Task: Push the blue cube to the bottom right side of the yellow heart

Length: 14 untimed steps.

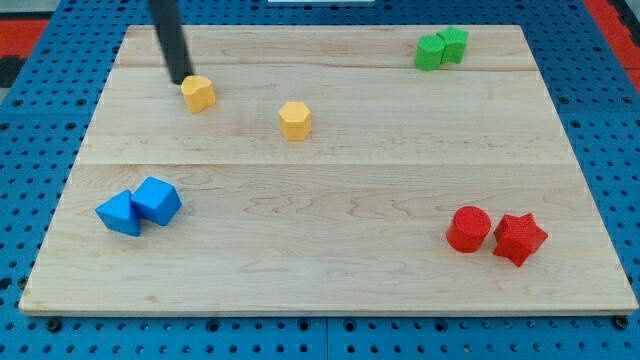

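The blue cube (157,201) sits at the view's lower left of the wooden board (330,280), touching a second blue block (120,213) on its left, whose shape is unclear. A yellow block that looks like the heart (198,93) lies at the upper left. My tip (181,80) stands just to the upper left of this block, touching it or nearly so, and far above the blue cube. A second yellow block (295,120), with flat sides, lies to the right of the first one.
Two green blocks, one (432,52) touching the other (453,44), stand at the board's top right. A red cylinder (468,229) and a red star (520,238) sit side by side at the lower right. A blue pegboard surrounds the board.
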Each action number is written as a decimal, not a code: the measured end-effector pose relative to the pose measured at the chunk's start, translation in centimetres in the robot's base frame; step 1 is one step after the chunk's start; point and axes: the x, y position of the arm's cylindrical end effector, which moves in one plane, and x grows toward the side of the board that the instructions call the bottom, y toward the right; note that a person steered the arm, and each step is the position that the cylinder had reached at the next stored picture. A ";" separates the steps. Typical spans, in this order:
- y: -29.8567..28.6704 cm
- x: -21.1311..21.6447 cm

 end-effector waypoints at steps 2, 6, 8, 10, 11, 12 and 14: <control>8.0 2.4; -4.3 13.3; -0.1 20.5; 6.1 20.9; 7.8 19.4; 8.2 17.4; 16.0 17.0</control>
